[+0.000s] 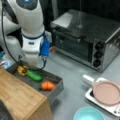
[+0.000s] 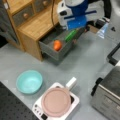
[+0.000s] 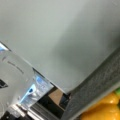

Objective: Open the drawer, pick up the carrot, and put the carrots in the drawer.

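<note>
The claw itself is out of sight in all three views, so whether it is open or closed cannot be told. What shows is the white and blue arm [image 1: 30, 20] [image 2: 75, 12] standing over the far end of the drawer [image 1: 56, 86] [image 2: 50, 48]. The wrist view looks past the drawer's dark wall at a yellow pepper [image 3: 105, 110] close below.

The drawer stands pulled out from the light wooden-topped cabinet [image 1: 17, 97] [image 2: 37, 23]. The carrot [image 1: 47, 85] [image 2: 57, 45] lies inside it, near the front lip and apart from the arm. A green vegetable [image 1: 34, 75] [image 2: 70, 35] lies further back in the same drawer. In a front view the yellow pepper [image 1: 22, 70] sits just beyond the green one, close to the arm's lower end.

Out on the grey table [image 1: 72, 72] [image 2: 82, 62], well apart from the drawer, a pink pan [image 1: 106, 92] [image 2: 56, 101] rests on a white hot plate. A teal bowl [image 1: 88, 113] [image 2: 29, 81] sits near the hot plate. A steel toaster oven [image 1: 85, 37] [image 2: 107, 97] stands toward a front view's top right.
</note>
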Controlling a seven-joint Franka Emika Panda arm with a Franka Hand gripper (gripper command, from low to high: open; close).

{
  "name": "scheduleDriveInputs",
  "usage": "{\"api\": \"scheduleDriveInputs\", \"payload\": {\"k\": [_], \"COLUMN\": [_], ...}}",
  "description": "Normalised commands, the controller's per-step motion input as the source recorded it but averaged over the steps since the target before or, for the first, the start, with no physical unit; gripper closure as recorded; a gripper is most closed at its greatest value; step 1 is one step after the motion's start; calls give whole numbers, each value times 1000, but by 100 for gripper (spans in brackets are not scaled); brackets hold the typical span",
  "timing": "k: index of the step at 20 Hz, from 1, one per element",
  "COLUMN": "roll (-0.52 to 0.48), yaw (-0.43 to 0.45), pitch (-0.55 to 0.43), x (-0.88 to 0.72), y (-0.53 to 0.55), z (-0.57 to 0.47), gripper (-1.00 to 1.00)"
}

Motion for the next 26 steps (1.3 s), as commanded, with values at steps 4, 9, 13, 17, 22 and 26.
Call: {"api": "scheduleDriveInputs", "payload": {"k": [4, 9, 13, 17, 22, 26], "roll": [-32, 2, 17, 18, 17, -7], "yaw": [-252, -148, -122, -163, -162, -286], "pitch": [-319, -256, -211, -222, -217, -278], "x": [-225, -200, -161, -137, -148, -151], "y": [249, 192, 175, 223, 244, 246], "z": [-139, -102, -82, -111, -111, -110], "gripper": [-100, -100, -100, -100, -100, -100]}}
